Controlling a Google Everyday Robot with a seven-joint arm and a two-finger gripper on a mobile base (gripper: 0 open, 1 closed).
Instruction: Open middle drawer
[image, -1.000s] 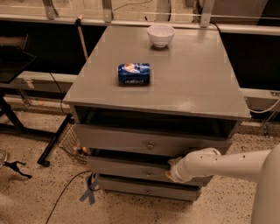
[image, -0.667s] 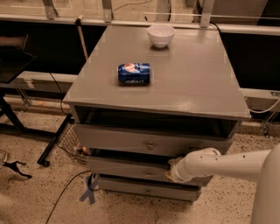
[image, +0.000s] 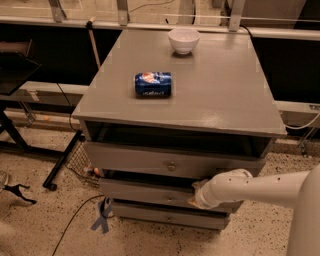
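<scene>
The robot's white arm (image: 260, 186) reaches in from the right, its end effector (image: 196, 196) at the flat front of the wide, shallow grey wooden middle drawer (image: 140, 191), just right of that drawer's small round knob (image: 170, 199). Whether the end effector is wide or narrow cannot be told. Above it sits the taller grey top drawer (image: 130, 159), below it the narrow grey bottom drawer (image: 150, 214). Up and left, on the grey cabinet's surface (image: 220, 90), a blue drinks can (image: 153, 83) lies on its side, with a white bowl (image: 183, 39) farther back.
</scene>
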